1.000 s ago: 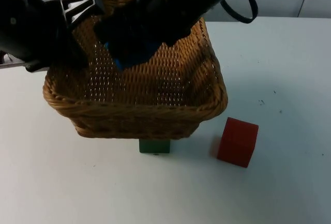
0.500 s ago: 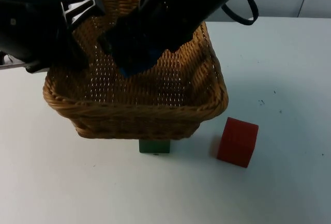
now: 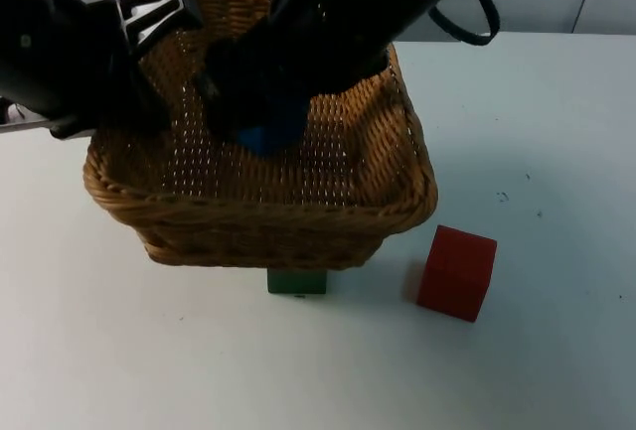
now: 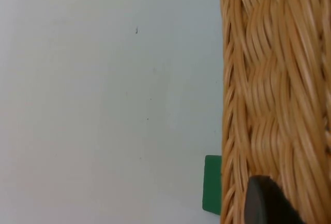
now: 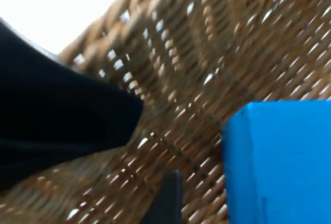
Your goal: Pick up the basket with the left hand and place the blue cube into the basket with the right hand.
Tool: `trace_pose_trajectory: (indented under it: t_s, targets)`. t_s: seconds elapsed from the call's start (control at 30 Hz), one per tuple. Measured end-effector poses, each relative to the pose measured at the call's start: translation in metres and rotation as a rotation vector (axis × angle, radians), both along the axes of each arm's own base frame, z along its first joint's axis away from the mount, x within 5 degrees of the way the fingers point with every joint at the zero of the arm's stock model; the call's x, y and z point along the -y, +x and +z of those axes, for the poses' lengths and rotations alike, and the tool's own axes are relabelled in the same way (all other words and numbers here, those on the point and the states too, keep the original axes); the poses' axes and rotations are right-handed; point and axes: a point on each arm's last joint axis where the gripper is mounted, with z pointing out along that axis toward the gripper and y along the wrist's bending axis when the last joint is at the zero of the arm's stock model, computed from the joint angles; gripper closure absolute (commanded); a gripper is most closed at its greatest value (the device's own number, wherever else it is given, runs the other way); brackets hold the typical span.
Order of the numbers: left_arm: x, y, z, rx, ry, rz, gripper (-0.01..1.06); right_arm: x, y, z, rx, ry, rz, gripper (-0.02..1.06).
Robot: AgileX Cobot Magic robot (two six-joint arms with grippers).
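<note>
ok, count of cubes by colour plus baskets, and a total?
Blue cube: 1
Green cube: 1
Red cube: 1
Basket: 1
Total: 4

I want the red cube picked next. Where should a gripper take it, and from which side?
Probably from above, fingers on two opposite side faces of the red cube. It stands alone on the white table, apart from the basket and the green cube, so its sides look reachable.
</note>
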Motion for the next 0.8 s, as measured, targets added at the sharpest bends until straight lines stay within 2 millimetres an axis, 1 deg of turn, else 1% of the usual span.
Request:
trace_pose_trajectory:
  t_s: [0.07,0.1,0.27,0.3,0.43,0.47,0.5,0.57,0.63,0.67,0.77,0.8]
  targets:
    - [0.000,0.000,0.000,0.001,-0.002,0.002,1.05,0.004,-0.004,0.019,0.028,0.016,0.005,0.25]
    - [0.000,0.000,0.000,0.001,-0.002,0.002,1.05,0.004,-0.004,0.019,0.028,0.016,0.005,0.26]
    - [0.000,0.000,0.000,0.003,-0.002,0.004,1.05,0.025,-0.022,0.080,0.131,0.045,-0.003,0.29]
    - [0.000,0.000,0.000,0.003,-0.002,0.004,1.05,0.025,-0.022,0.080,0.131,0.045,-0.003,0.29]
    - [0.000,0.000,0.001,0.017,0.010,-0.016,1.05,0.048,-0.036,0.118,0.211,0.022,-0.034,0.29]
    - [-0.001,0.000,0.002,0.018,0.009,-0.014,1.05,0.052,-0.040,0.124,0.224,0.017,-0.042,0.29]
    - [-0.001,0.000,0.002,0.018,0.009,-0.014,1.05,0.052,-0.040,0.124,0.224,0.017,-0.042,0.29]
    - [-0.004,0.001,0.004,0.026,0.009,-0.008,1.05,0.064,-0.049,0.132,0.245,0.016,-0.055,0.29]
    - [-0.013,0.003,0.007,0.038,0.016,0.006,1.05,0.075,-0.058,0.133,0.258,0.011,-0.073,0.29]
    - [-0.013,0.003,0.007,0.038,0.016,0.006,1.05,0.075,-0.058,0.133,0.258,0.011,-0.073,0.29]
    - [-0.031,0.008,0.008,0.041,0.034,0.034,1.05,0.091,-0.073,0.128,0.261,0.017,-0.104,0.29]
    - [-0.040,0.010,0.008,0.044,0.053,0.038,1.05,0.096,-0.077,0.126,0.257,0.016,-0.112,0.29]
